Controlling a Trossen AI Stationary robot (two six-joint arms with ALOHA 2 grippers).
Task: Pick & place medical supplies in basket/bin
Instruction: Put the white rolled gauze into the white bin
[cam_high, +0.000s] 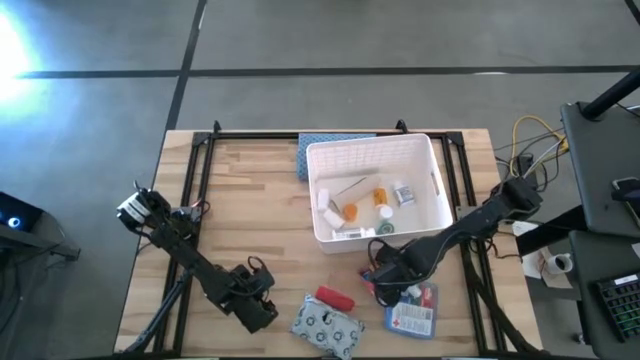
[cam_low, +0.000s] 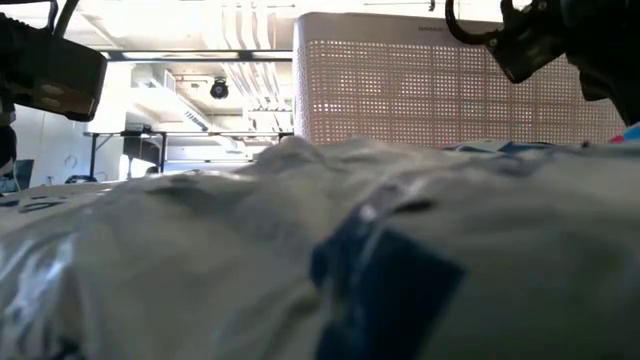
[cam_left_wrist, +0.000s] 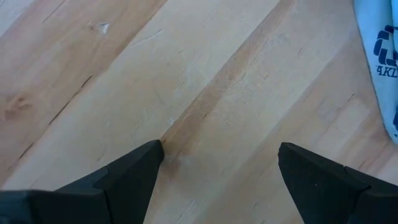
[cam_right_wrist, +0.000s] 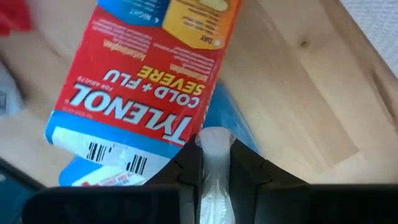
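Lower left of the high view: the left hand (cam_high: 262, 308) hovers wide open, empty, over the bench (cam_high: 250, 210). Right of centre, the right hand (cam_high: 383, 283) pinches something pale beside the red box (cam_right_wrist: 149, 74); lift straight, then carry to the bin (cam_high: 372, 152) above.

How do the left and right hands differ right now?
The left hand is open and empty over bare table; the right hand is shut on a clear wrapper, at the Tylenol box. Left sits beside the pouch; right sits beside the bin.
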